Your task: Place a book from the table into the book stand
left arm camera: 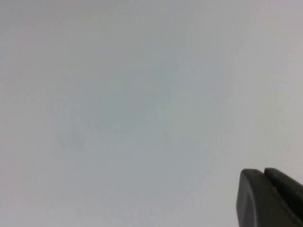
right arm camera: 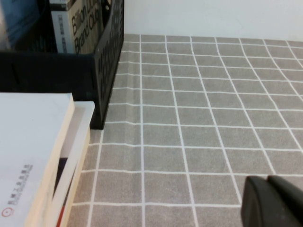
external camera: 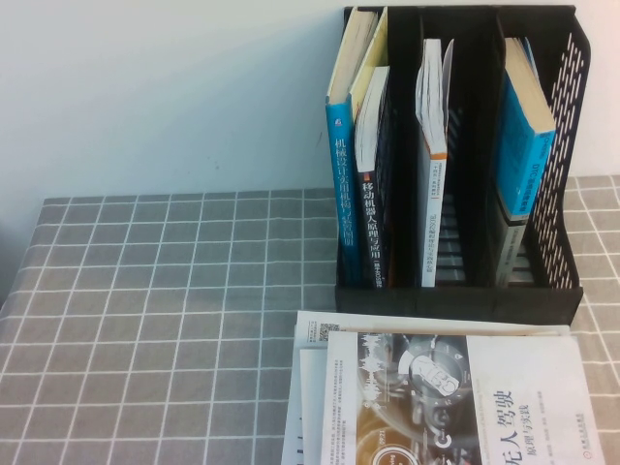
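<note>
The black book stand (external camera: 559, 294) stands at the back right of the table (external camera: 145, 291) and holds several upright books. A stack of books lies flat in front of it; the top one is white with a dark picture (external camera: 465, 397). Neither arm shows in the high view. In the right wrist view my right gripper (right arm camera: 267, 201) is shut and empty, low over the grey cloth (right arm camera: 199, 118), to the right of the book stack (right arm camera: 28, 142) and the stand's side wall (right arm camera: 108, 61). My left gripper (left arm camera: 265, 191) is shut and empty, facing a blank pale surface.
In the stand, a blue book (external camera: 341, 174) and a dark book (external camera: 373, 194) fill the left compartments, a white book (external camera: 433, 145) the middle, a blue book (external camera: 523, 145) the right. A pale wall rises behind the table.
</note>
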`<move>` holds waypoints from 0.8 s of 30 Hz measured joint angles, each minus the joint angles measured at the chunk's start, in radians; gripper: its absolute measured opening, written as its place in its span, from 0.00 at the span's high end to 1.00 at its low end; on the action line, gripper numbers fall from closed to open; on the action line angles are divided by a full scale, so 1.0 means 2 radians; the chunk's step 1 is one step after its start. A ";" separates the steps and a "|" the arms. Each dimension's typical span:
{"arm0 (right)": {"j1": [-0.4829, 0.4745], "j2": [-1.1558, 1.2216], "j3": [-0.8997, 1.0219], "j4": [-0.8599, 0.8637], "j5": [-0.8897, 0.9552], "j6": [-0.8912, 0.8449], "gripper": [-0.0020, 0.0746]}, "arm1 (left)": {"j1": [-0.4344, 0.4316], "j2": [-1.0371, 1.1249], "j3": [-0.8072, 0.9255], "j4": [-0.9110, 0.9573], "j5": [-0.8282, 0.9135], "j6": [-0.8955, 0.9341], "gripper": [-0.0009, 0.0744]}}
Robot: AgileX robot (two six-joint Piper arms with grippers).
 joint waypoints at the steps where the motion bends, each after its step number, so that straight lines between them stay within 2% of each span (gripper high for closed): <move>1: 0.000 0.000 0.000 0.000 0.000 0.000 0.98 | 0.000 0.000 0.000 0.000 0.059 0.013 0.99; 5: 0.000 0.000 0.000 0.000 0.000 0.000 0.98 | 0.000 0.001 0.000 0.047 0.334 0.063 0.99; 8: 0.000 0.000 0.000 0.000 0.000 0.000 0.98 | 0.000 0.001 0.000 0.096 0.413 0.095 0.99; 11: 0.000 0.000 0.000 0.000 0.000 0.002 0.98 | 0.000 0.001 0.000 0.148 0.384 0.146 0.99; 13: 0.000 0.000 0.000 0.000 0.000 0.004 0.98 | 0.000 0.001 0.000 0.160 0.313 0.163 0.99; 15: 0.000 0.000 0.000 0.000 0.000 0.006 0.98 | 0.000 0.001 0.000 0.147 0.216 0.131 0.99; 18: 0.000 0.000 0.000 0.000 0.000 0.006 0.98 | 0.000 0.001 0.000 0.061 0.082 0.009 0.99; 20: 0.000 0.000 0.000 0.000 0.000 0.007 0.98 | 0.000 0.001 0.000 -0.022 0.035 -0.043 0.99; 22: 0.000 0.000 0.000 0.000 0.000 0.007 0.98 | 0.000 0.001 0.000 -0.112 0.030 -0.041 0.99; 24: 0.000 0.000 0.000 0.000 0.000 0.007 0.98 | 0.000 0.001 0.000 -0.182 0.060 0.018 0.99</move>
